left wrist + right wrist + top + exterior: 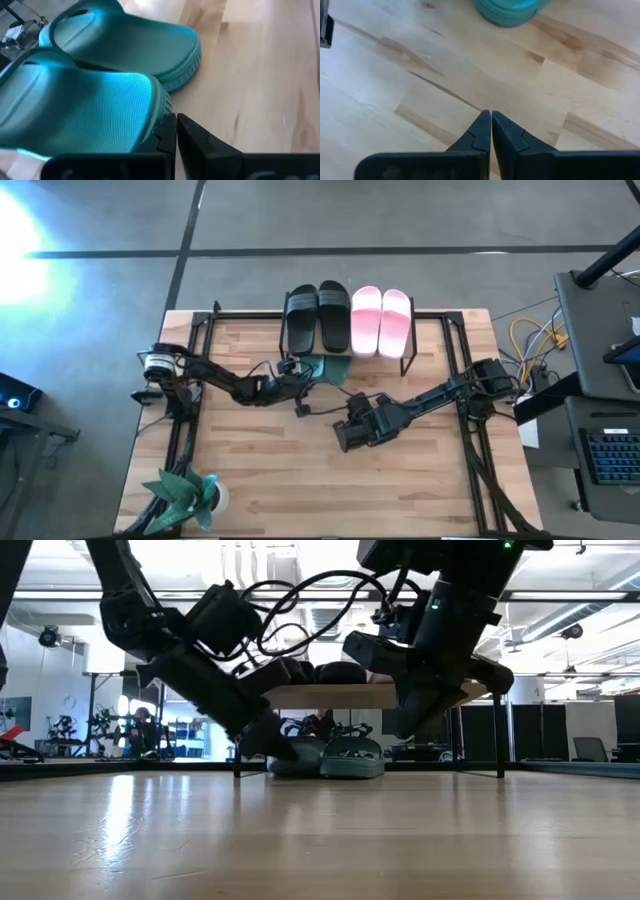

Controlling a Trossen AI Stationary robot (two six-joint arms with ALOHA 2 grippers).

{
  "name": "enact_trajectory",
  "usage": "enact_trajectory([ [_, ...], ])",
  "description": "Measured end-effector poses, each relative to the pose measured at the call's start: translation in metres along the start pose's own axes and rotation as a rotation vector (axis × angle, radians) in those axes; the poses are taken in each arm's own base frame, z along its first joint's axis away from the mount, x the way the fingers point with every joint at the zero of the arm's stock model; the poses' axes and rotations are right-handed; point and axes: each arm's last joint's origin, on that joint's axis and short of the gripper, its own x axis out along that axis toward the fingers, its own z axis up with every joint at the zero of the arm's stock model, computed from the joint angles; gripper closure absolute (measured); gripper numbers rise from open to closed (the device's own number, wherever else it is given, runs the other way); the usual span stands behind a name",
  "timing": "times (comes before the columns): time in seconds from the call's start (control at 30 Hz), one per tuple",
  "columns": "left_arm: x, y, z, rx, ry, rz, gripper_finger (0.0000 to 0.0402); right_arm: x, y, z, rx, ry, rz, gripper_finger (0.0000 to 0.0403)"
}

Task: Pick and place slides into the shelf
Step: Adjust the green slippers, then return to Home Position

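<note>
Two teal-green textured rubber slides (pixel 95 95) lie side by side, touching, on the light wooden counter (pixel 260 65). The left end effector (pixel 176 131), its dark fingers pressed together, sits just beside the nearer slide's edge.

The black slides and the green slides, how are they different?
The black slides lie on top of the shelf, beside the pink pair; the green slides sit on the table under it. The black slides have no gripper near them; the left gripper, fingers shut, is right at the green slides. Both pairs lie side by side, neatly lined up.
</note>
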Motion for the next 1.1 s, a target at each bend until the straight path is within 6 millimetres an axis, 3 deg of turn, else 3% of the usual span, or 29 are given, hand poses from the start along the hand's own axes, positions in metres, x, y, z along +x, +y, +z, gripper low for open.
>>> enact_trajectory([
  [0.13,-0.002,0.001,0.006,0.000,-0.006,-0.003,0.0402,-0.001,0.000,-0.001,-0.004,0.004,0.002,0.0394],
  [0.27,-0.026,-0.009,0.012,-0.040,0.036,-0.104,0.0402,-0.009,0.003,-0.003,-0.014,0.005,0.028,0.0394],
  [0.43,-0.090,-0.034,0.033,-0.116,0.030,-0.571,0.0402,-0.043,0.016,0.001,-0.111,0.066,0.270,0.0394],
  [0.53,-0.142,-0.032,0.066,-0.211,-0.219,-0.868,0.0402,-0.072,0.016,0.025,-0.281,0.131,0.549,0.0395],
  [0.6,-0.169,-0.017,0.081,-0.238,-0.379,-0.907,0.0402,-0.090,0.001,0.046,-0.313,0.105,0.619,0.0394],
  [0.7,-0.179,0.014,0.081,-0.320,-0.456,-0.807,0.0402,-0.107,-0.038,0.061,-0.315,0.055,0.585,0.0394],
  [0.9,-0.184,0.047,0.036,-0.459,-0.424,-0.807,0.0402,-0.110,-0.131,0.037,-0.186,0.078,0.533,0.0394],
  [1.1,-0.195,0.063,0.006,-0.659,-0.465,-0.713,0.0402,-0.104,-0.189,0.026,-0.053,-0.074,0.665,0.0394],
])
